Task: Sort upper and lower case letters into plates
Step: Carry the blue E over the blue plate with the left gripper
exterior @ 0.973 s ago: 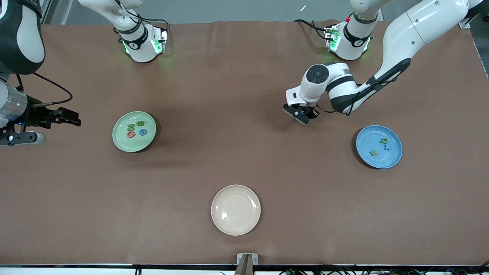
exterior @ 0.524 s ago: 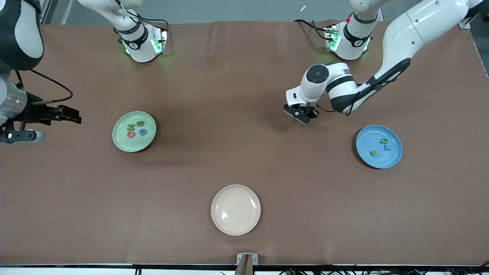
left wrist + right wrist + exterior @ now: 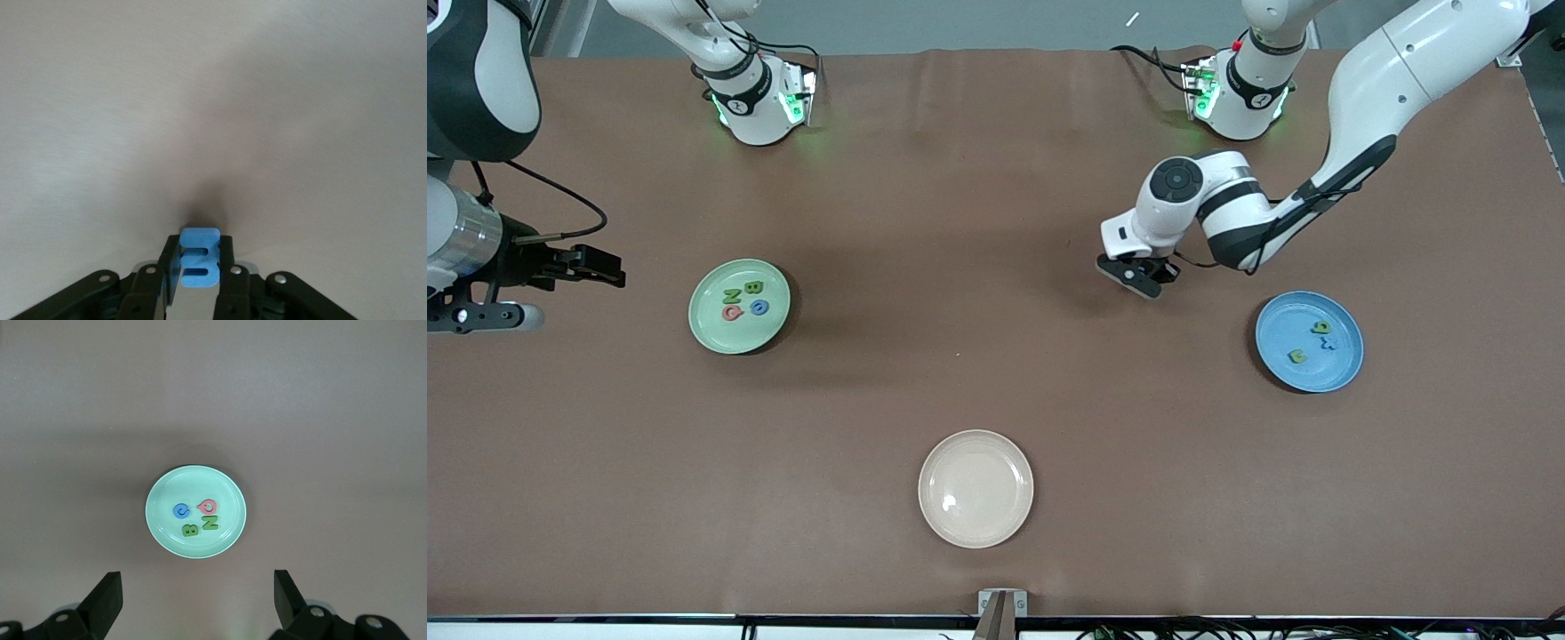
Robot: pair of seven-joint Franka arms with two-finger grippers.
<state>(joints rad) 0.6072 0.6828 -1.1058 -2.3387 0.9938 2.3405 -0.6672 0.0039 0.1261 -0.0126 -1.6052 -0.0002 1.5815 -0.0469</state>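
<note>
Front view: the left claw (image 3: 1138, 277) hangs over bare worktop (image 3: 960, 222), between the mint green plate (image 3: 710, 331) and the sky blue plate (image 3: 1343, 372) and closer to the blue one. The mint plate carries four letters (image 3: 744, 299), the blue plate three letters (image 3: 1312, 341). A cream-white plate (image 3: 975, 524) lies nearest this camera and holds nothing. The right claw (image 3: 591, 265) waits, up in the air near the right arm's end of the worktop, beside the mint plate.

Left wrist view: the left claw (image 3: 198, 267) is clamped on a blue letter piece (image 3: 199, 257), held on edge between its fingers (image 3: 230, 277) above plain worktop.

Right wrist view: the right claw (image 3: 198, 600) stands wide apart and empty, looking down on the mint plate (image 3: 227, 540) with its blue, red and two green letters (image 3: 196, 517).

Step in hand: carrying what appears to be the last unsorted letter. Its case cannot be read here. The next move calls for bringing it over the proper plate, probably the nearby blue one, lowering and releasing inside the rim.
</note>
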